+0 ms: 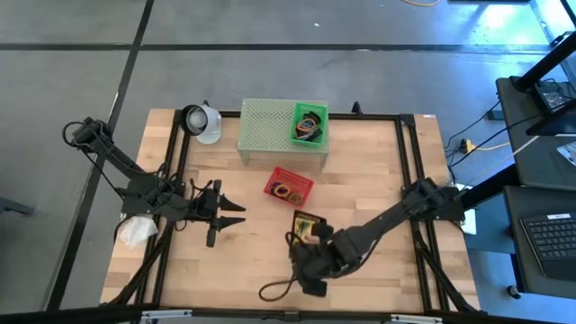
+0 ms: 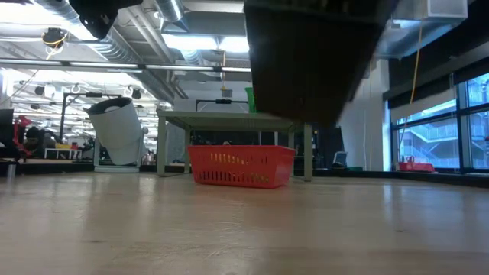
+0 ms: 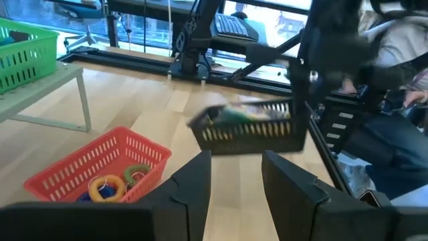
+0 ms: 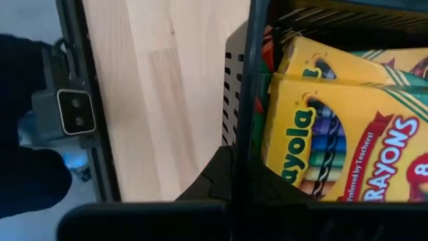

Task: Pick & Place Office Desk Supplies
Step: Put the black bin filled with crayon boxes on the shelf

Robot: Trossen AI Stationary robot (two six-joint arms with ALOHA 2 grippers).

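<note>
A black mesh basket (image 1: 306,224) holding yellow-and-green crayon boxes (image 4: 334,127) hangs above the table near its front middle, with my right gripper (image 1: 310,245) shut on it. In the low view the black basket (image 2: 313,61) fills the top, clear of the wood. A red basket (image 1: 288,186) with coloured loops (image 3: 107,189) rests on the table. A green basket (image 1: 309,124) stands on the pale green shelf (image 1: 274,130). My left gripper (image 1: 232,212) hovers open at the table's left, touching nothing. My right gripper pinches the black basket's side wall (image 4: 242,94) at its rim, one finger inside next to the crayon boxes and one outside. The fingers come steeply from above. The basket is lifted clear of the table and hangs below the fingers.
A white cup-like container (image 1: 202,122) stands at the far left by the shelf. A white wad (image 1: 135,231) lies at the left edge. Black frame rails (image 1: 409,171) run along the table's sides. A loop of dark cable (image 1: 274,290) hangs from my right arm's wrist.
</note>
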